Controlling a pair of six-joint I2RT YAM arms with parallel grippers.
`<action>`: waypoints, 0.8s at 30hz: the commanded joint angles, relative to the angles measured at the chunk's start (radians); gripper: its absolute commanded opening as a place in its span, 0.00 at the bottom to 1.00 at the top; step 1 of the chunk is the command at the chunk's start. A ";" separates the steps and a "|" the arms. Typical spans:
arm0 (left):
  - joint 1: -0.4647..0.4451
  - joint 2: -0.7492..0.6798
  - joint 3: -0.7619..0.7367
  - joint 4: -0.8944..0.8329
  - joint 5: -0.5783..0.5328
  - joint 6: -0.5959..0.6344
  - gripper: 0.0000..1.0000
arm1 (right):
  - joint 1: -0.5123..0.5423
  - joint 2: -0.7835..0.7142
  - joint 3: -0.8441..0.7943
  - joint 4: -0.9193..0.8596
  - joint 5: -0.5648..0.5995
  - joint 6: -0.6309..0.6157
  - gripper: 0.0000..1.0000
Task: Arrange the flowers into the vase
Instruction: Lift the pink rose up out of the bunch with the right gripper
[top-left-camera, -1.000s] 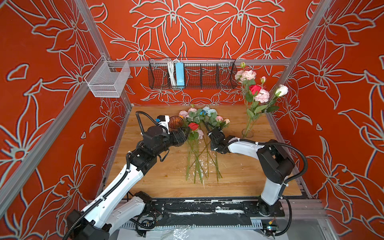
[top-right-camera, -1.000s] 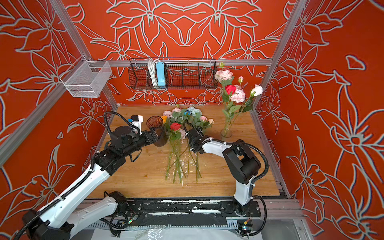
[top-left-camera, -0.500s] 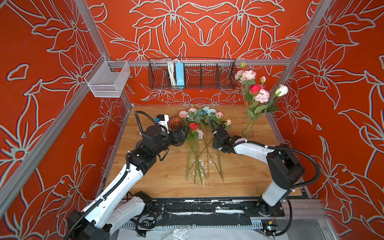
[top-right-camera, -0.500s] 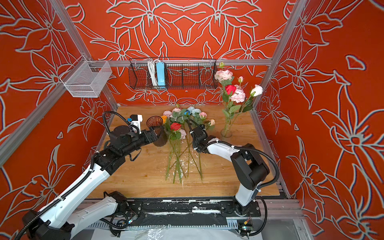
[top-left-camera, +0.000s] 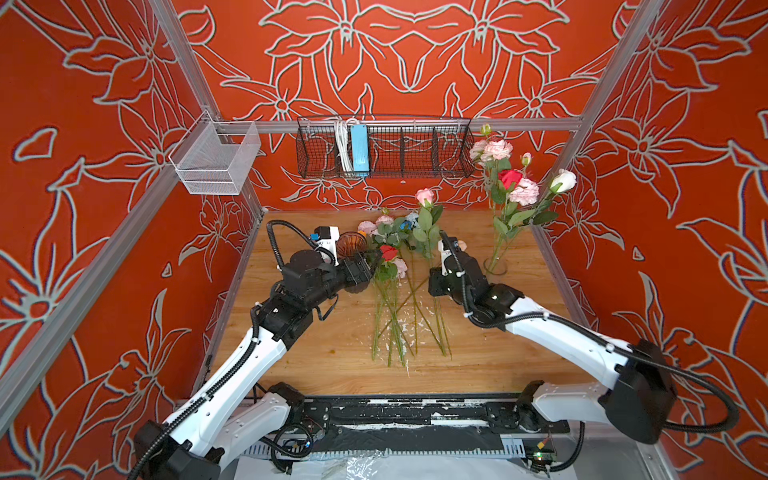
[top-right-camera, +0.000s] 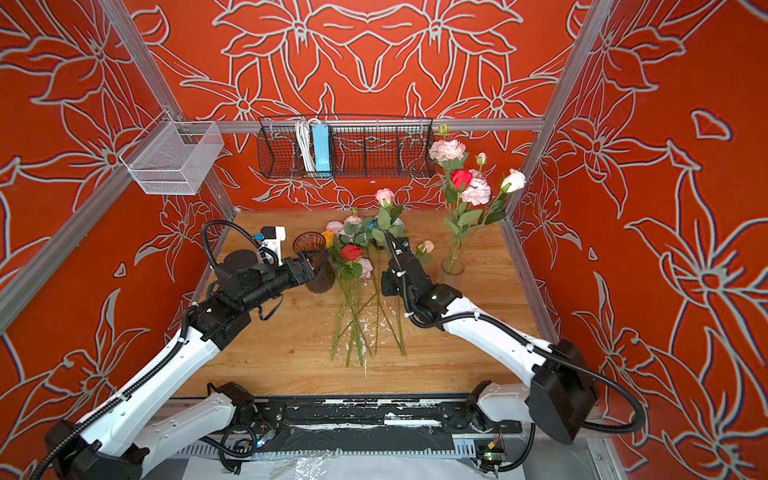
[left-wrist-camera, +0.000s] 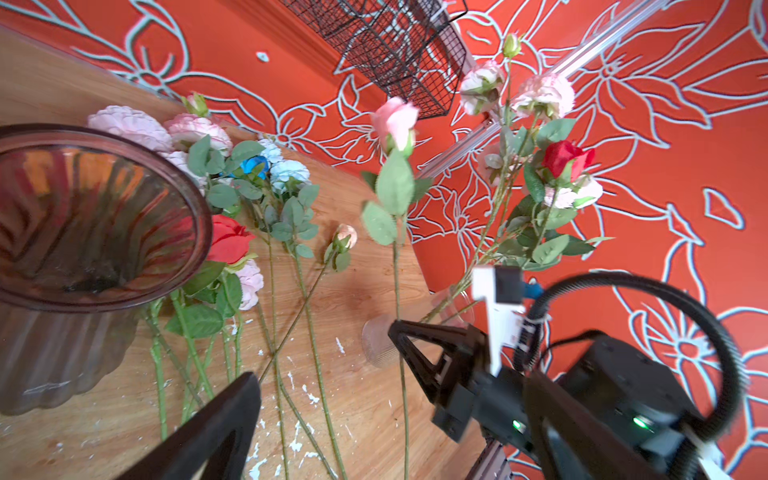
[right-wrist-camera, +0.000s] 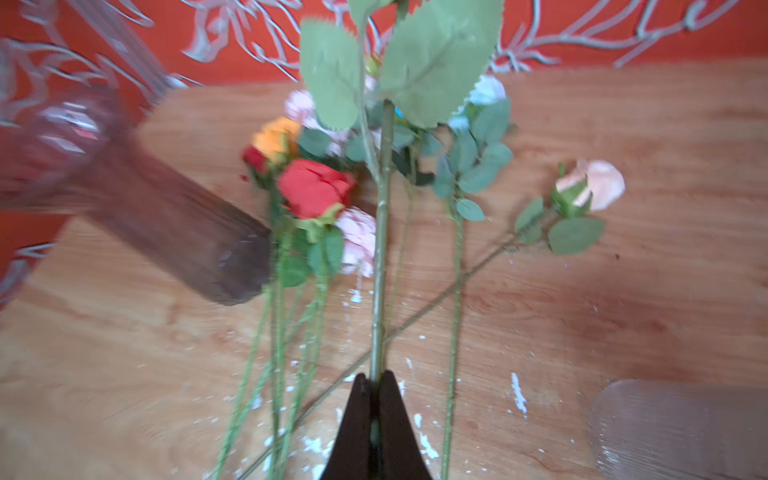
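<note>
Several flowers (top-left-camera: 390, 266) (top-right-camera: 353, 259) lie in a loose heap mid-table, blooms toward the back wall. My right gripper (right-wrist-camera: 374, 376) (top-left-camera: 436, 284) is shut on the green stem of a pink rose (top-left-camera: 424, 195) (top-right-camera: 384, 195) (left-wrist-camera: 395, 120), which stands lifted and nearly upright. A clear glass vase (top-left-camera: 494, 266) (top-right-camera: 452, 266) at the back right holds several flowers (top-left-camera: 509, 178). A brown ribbed vase (left-wrist-camera: 83, 216) (top-right-camera: 309, 245), empty, stands left of the heap. Beside it my left gripper (left-wrist-camera: 390, 399) (top-left-camera: 359, 270) is open; the vase lies outside its fingers (left-wrist-camera: 232, 399).
A black wire basket (top-left-camera: 384, 149) with a blue box and white cable hangs on the back wall. A white mesh basket (top-left-camera: 216, 160) hangs at the left rail. Aluminium posts frame the wooden table (top-left-camera: 498, 353), which bears white flecks.
My right gripper has shut on the pink rose's stem and raised it from the heap to near upright, drawing slightly right. The left arm has not moved.
</note>
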 joint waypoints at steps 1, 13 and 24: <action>0.005 -0.011 -0.024 0.077 0.051 -0.015 0.98 | 0.019 -0.087 -0.044 0.092 -0.017 -0.064 0.00; 0.005 0.051 -0.057 0.331 0.340 -0.080 0.98 | 0.047 -0.307 -0.048 0.356 0.133 -0.509 0.00; -0.023 0.072 -0.063 0.371 0.384 -0.063 0.98 | -0.011 -0.323 0.031 0.793 0.189 -0.887 0.00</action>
